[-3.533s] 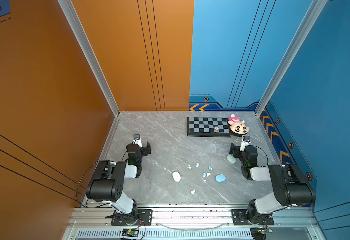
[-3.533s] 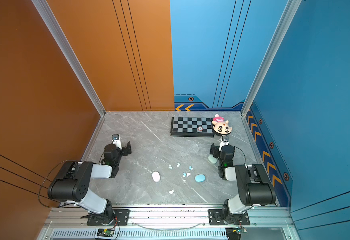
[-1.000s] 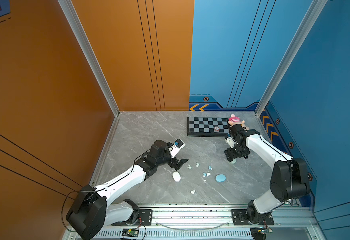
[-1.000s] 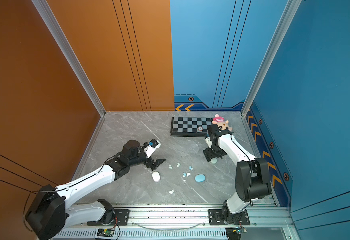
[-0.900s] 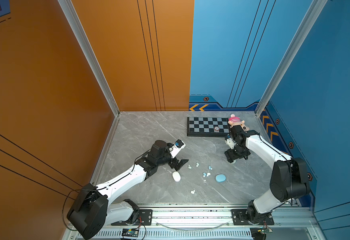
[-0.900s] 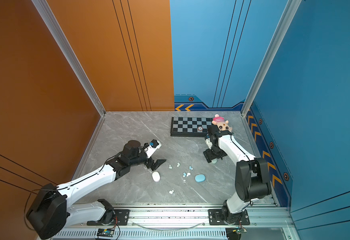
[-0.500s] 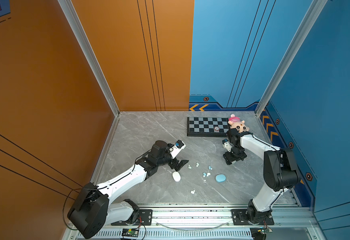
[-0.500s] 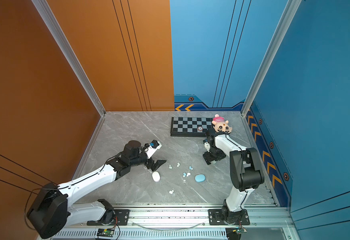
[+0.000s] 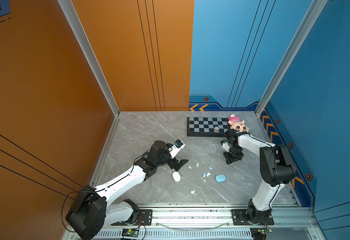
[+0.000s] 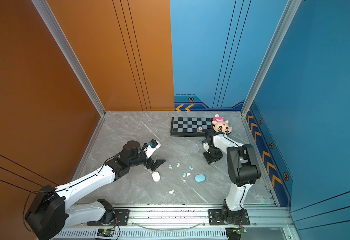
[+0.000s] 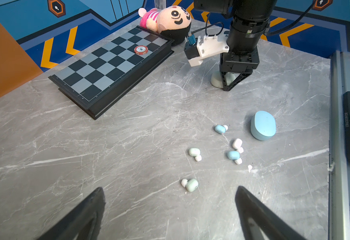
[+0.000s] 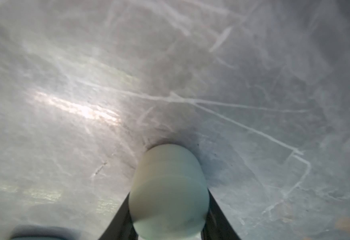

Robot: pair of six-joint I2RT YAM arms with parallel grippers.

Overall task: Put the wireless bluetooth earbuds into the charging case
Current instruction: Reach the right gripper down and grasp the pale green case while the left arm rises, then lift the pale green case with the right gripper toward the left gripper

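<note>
Several tiny wireless bluetooth earbuds lie loose mid-table: a mint one just beyond my left gripper's tips, another mint, two blue and a white. Another white bud lies nearer the front edge. My left gripper hangs well over the table, open and empty. The right gripper points straight down, shut on the mint green charging case, which rests on the table. A closed blue case and a closed white case lie nearby.
A black chessboard with a red chip sits at the back, with a plush toy at its right end. The metal rail runs along the front edge. Walls close in the left, back and right.
The right gripper has settled straight down over the mint case and its jaws have closed on the case's sides. The left arm has risen and moved in toward mid-table.
</note>
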